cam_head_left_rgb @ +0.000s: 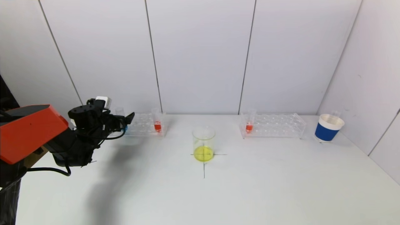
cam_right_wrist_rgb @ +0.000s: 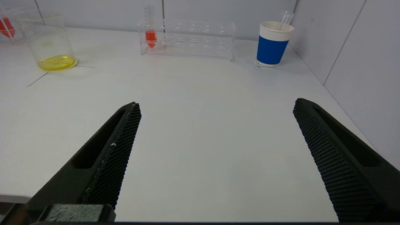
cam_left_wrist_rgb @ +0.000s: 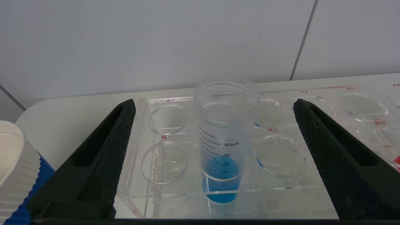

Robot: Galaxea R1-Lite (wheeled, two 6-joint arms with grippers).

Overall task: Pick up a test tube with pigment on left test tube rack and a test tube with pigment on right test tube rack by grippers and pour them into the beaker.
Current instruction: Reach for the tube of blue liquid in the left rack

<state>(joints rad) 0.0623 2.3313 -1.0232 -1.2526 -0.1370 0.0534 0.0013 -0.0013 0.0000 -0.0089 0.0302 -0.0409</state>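
The left rack [cam_head_left_rgb: 144,125] holds a tube with red pigment [cam_head_left_rgb: 157,124] and a tube with blue pigment [cam_left_wrist_rgb: 222,150]. My left gripper [cam_head_left_rgb: 128,120] is open at the rack's left end. In the left wrist view the left gripper [cam_left_wrist_rgb: 214,103] has the blue tube standing in its hole between the two fingers, untouched. The right rack [cam_head_left_rgb: 275,125] holds a tube with red pigment [cam_head_left_rgb: 249,125]. The beaker [cam_head_left_rgb: 203,144] holds yellow liquid at the table's middle. My right gripper [cam_right_wrist_rgb: 217,104] is open and empty, well above bare table, out of the head view.
A blue-and-white paper cup [cam_head_left_rgb: 328,128] with a tube in it stands at the far right near the wall. Another ribbed blue-and-white cup [cam_left_wrist_rgb: 12,175] stands beside the left rack. A black cross marks the table under the beaker.
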